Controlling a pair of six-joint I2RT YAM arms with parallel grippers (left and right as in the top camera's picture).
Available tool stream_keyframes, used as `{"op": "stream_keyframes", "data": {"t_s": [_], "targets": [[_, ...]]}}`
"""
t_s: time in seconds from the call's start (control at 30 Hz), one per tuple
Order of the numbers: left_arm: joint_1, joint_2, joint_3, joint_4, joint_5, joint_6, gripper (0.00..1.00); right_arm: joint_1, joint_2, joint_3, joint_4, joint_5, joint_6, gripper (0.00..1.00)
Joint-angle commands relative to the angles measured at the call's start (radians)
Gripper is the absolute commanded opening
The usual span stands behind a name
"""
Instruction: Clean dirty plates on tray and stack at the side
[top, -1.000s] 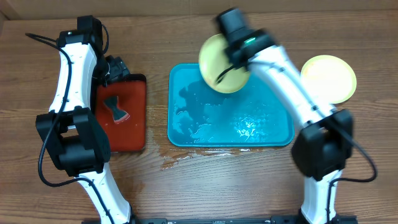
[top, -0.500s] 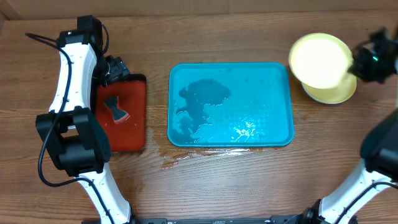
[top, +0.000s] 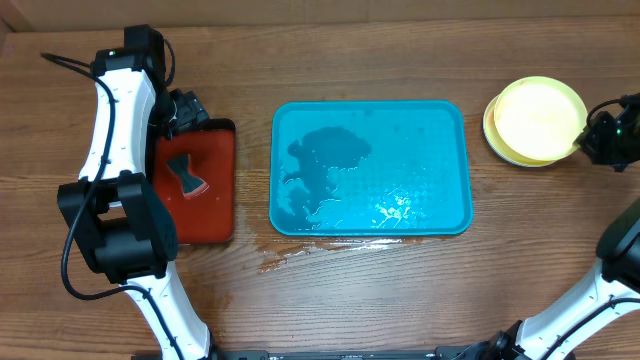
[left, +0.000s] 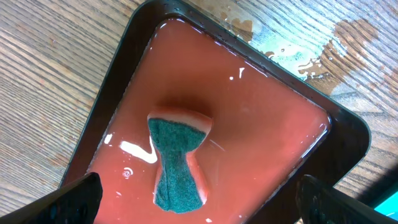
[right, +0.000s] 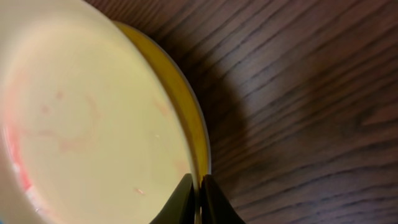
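Note:
The turquoise tray (top: 370, 168) lies at the centre, wet and holding no plates. The plates (top: 535, 120) sit stacked on the table to its right; I can tell two pale yellow ones, and no blue-white plate shows. My right gripper (top: 592, 138) is at the stack's right rim. In the right wrist view its fingers (right: 199, 194) are shut on the rim of the top plate (right: 87, 118), which shows faint pink traces and lies on a yellow plate (right: 186, 118). My left gripper (left: 199, 199) hangs open over a sponge (left: 177, 165).
A red tray with a black rim (top: 215, 215) holds the green sponge (top: 187, 175) in water at the left. Spilled water (top: 300, 255) lies on the wood by the turquoise tray's front left corner. The left arm (top: 115, 110) stands over the red tray.
My right arm carried a pale yellow plate from above the turquoise tray to the right and lowered it onto the stack. The left arm has not moved.

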Motion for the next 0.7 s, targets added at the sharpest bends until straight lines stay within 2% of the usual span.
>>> {"op": "stream_keyframes", "data": {"t_s": [0.0,0.03,0.07,0.1,0.37,0.67], "targets": [[-0.002,-0.001,0.011,-0.002,0.005,-0.003,1.00,0.010,-0.013,-0.018,0.011,0.014,0.014,0.27],[-0.002,-0.001,0.011,-0.002,0.005,-0.003,1.00,0.010,-0.013,-0.018,0.008,0.013,0.014,0.36],[-0.002,-0.001,0.011,-0.002,0.005,-0.003,1.00,0.012,-0.013,-0.017,-0.011,0.006,0.014,0.96],[-0.002,-0.001,0.011,-0.002,0.005,-0.003,1.00,0.012,-0.014,-0.016,-0.026,-0.010,0.014,1.00],[-0.002,-0.001,0.011,-0.002,0.005,-0.003,1.00,0.017,-0.114,-0.016,-0.129,-0.172,0.013,1.00],[-0.002,-0.001,0.011,-0.002,0.005,-0.003,1.00,0.090,-0.462,-0.018,-0.237,-0.166,0.013,1.00]]}}
